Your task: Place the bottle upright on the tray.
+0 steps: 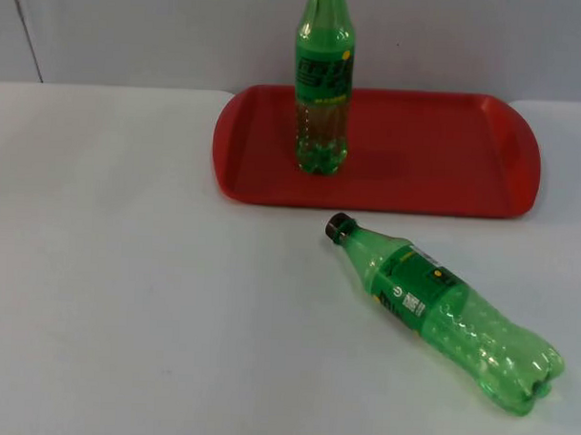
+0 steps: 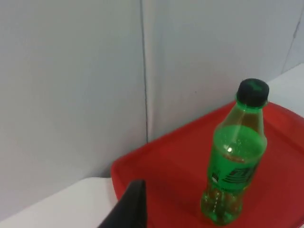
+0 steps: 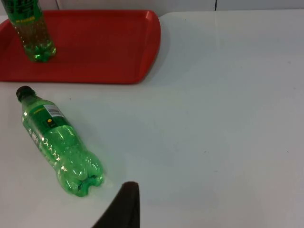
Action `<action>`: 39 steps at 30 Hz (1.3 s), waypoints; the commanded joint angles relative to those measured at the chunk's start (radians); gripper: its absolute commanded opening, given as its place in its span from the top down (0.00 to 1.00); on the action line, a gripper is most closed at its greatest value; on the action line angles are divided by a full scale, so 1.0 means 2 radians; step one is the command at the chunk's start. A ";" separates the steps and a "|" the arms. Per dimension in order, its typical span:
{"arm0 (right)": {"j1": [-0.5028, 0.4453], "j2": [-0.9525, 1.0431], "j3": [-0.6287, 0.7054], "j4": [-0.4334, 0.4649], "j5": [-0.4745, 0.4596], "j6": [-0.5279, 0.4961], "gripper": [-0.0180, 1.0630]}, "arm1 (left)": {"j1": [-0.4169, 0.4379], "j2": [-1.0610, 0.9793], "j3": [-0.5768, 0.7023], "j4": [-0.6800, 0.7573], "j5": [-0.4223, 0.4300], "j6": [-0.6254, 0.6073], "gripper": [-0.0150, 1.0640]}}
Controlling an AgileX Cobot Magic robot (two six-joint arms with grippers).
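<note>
The tray (image 1: 436, 156) is plain red. On the tray stands a clear green bottle (image 1: 322, 95) with a black cap and a darker green label that carries black print and a yellow spot. In front of the tray lies a second green bottle (image 1: 449, 314), also with a black cap; its dark green label has white marks and a yellow dot. The table (image 1: 125, 298) is white, the wall (image 2: 71, 85) pale grey.

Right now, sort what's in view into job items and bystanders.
Job items:
- lying bottle, on its side on the table, cap toward the tray
- red tray

Bystanders:
- standing bottle, already upright on the tray
- white table
- grey partition wall
</note>
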 commanded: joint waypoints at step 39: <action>-0.002 -0.002 0.001 0.002 -0.002 0.000 0.01 | 0.001 -0.207 0.003 -0.294 0.515 0.304 0.01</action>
